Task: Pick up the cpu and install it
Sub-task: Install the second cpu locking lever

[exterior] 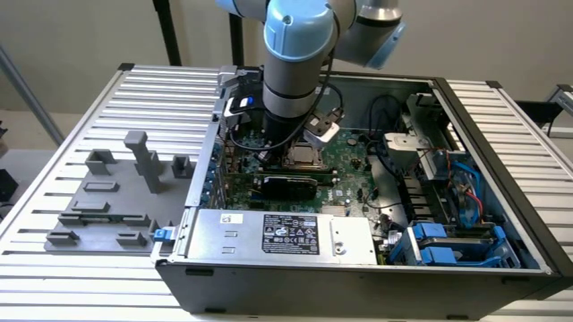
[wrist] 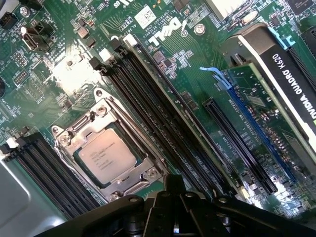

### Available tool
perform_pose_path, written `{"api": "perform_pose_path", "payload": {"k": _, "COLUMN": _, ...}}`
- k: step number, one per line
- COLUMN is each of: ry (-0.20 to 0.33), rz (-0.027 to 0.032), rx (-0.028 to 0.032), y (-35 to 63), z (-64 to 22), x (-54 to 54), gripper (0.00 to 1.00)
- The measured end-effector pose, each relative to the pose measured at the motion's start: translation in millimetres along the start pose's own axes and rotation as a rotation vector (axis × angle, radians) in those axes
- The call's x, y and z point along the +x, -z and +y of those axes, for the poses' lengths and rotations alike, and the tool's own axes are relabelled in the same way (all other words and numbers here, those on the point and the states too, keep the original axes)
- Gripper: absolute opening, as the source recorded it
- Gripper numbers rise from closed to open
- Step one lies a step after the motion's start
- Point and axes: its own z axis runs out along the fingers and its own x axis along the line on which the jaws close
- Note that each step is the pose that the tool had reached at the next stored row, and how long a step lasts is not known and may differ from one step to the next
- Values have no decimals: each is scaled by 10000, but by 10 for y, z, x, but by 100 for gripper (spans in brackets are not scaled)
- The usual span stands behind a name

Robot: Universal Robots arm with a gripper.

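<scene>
The arm (exterior: 300,60) reaches down into the open case (exterior: 358,268), its lower end over the motherboard (exterior: 345,168) near the socket (exterior: 302,155). The wrist view brings out what the exterior view shows less clearly: the cpu (wrist: 109,159) lies flat inside the metal socket frame, silver top up, between rows of black memory slots (wrist: 148,98). The gripper (wrist: 174,185) is clenched and holds nothing, poised just beside the socket. A grey fixture (exterior: 112,201) sits at the exterior view's left.
</scene>
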Motion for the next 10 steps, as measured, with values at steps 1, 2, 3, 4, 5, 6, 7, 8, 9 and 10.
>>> {"api": "perform_pose_path", "payload": {"k": 1, "ry": -1, "rz": -19, "rx": -18, "y": -2, "z": -3, "x": 2, "gripper": 11}}
{"api": "perform_pose_path", "payload": {"k": 2, "ry": -3, "rz": -34, "rx": -33, "y": -5, "z": -6, "x": 4, "gripper": 11}}
{"api": "perform_pose_path", "payload": {"k": 3, "ry": -5, "rz": -48, "rx": -45, "y": -9, "z": -9, "x": 6, "gripper": 11}}
{"api": "perform_pose_path", "payload": {"k": 4, "ry": -6, "rz": -56, "rx": -51, "y": -12, "z": -13, "x": 10, "gripper": 11}}
{"api": "perform_pose_path", "payload": {"k": 5, "ry": -8, "rz": -57, "rx": -54, "y": -17, "z": -19, "x": 17, "gripper": 11}}
{"api": "perform_pose_path", "payload": {"k": 6, "ry": -8, "rz": -62, "rx": -59, "y": -20, "z": -23, "x": 23, "gripper": 11}}
{"api": "perform_pose_path", "payload": {"k": 7, "ry": -9, "rz": -64, "rx": -61, "y": -23, "z": -28, "x": 29, "gripper": 11}}
{"api": "perform_pose_path", "payload": {"k": 8, "ry": -9, "rz": -67, "rx": -66, "y": -27, "z": -31, "x": 34, "gripper": 11}}
{"api": "perform_pose_path", "payload": {"k": 9, "ry": -9, "rz": -73, "rx": -73, "y": -31, "z": -34, "x": 36, "gripper": 11}}
{"api": "perform_pose_path", "payload": {"k": 10, "ry": -9, "rz": -88, "rx": -91, "y": -37, "z": -36, "x": 39, "gripper": 11}}
